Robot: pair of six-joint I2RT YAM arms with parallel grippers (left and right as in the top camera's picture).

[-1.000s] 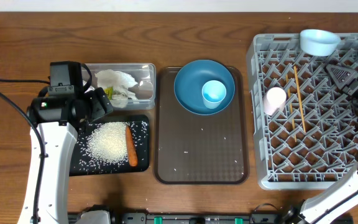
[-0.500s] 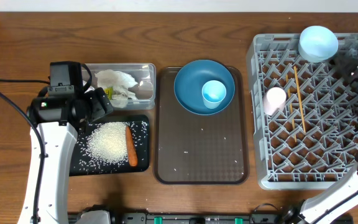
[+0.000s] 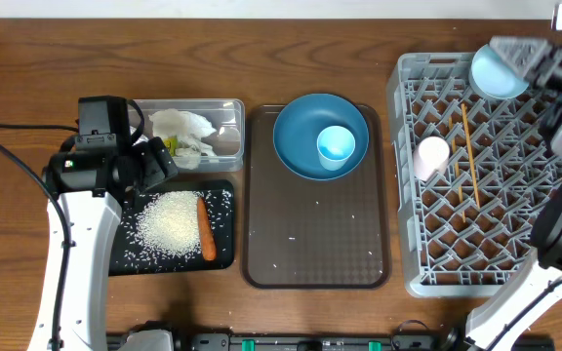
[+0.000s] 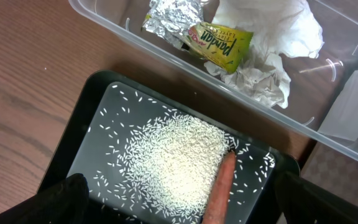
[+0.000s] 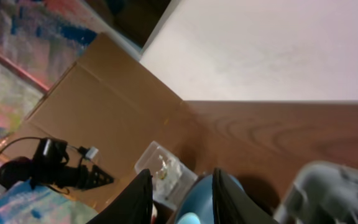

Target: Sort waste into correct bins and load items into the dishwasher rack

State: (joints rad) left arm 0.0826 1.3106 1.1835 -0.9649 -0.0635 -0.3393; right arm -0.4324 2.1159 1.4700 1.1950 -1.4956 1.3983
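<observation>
Both apart, left pincer spread over black tray, right pincer at bowl, rack corner, grip unclear

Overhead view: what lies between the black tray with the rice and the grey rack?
The brown serving tray fills that stretch, holding the blue plate with the light blue cup on it, seen overhead.

The yellow snack wrapper carries the green word "Pandan"; its smaller print is too blurred to read.
</observation>
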